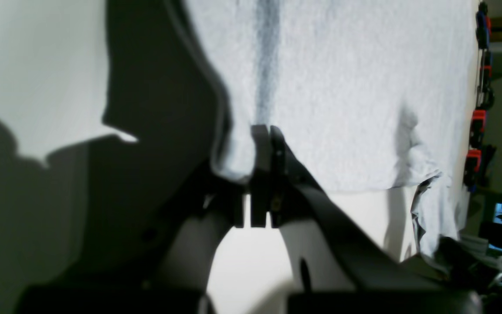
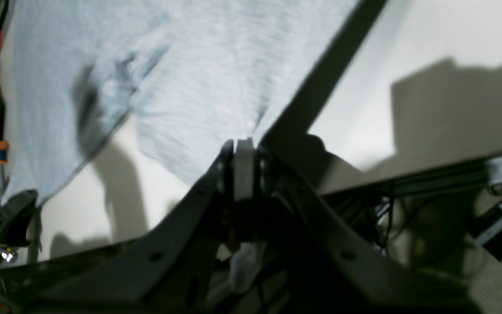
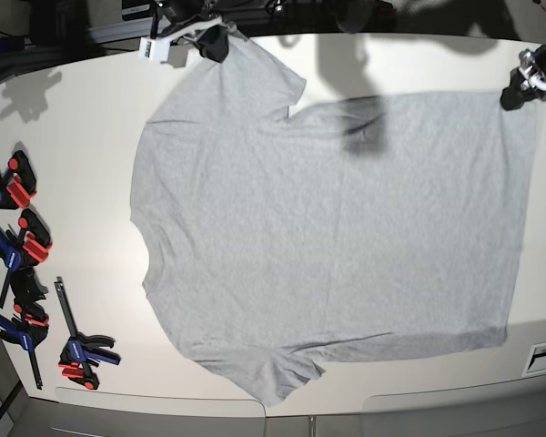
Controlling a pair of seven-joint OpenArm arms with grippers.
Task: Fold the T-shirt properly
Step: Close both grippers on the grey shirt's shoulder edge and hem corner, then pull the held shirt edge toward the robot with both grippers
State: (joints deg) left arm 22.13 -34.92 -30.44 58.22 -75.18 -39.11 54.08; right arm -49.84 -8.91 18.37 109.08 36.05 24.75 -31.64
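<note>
With my left gripper [image 1: 265, 131] and right gripper [image 2: 243, 144] both clamped on the T-shirt [image 3: 328, 228] (far edge), I should lift level and fold evenly toward the near edge.

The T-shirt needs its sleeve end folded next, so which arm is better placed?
The right arm, probably. Its right pincer is shut on the T-shirt at the top sleeve. The left pincer grips the far hem corner instead.

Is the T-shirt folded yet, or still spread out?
Still spread. The T-shirt is spread open with its far edge held up off the table, no layer folded over; both sleeves stick out.
</note>
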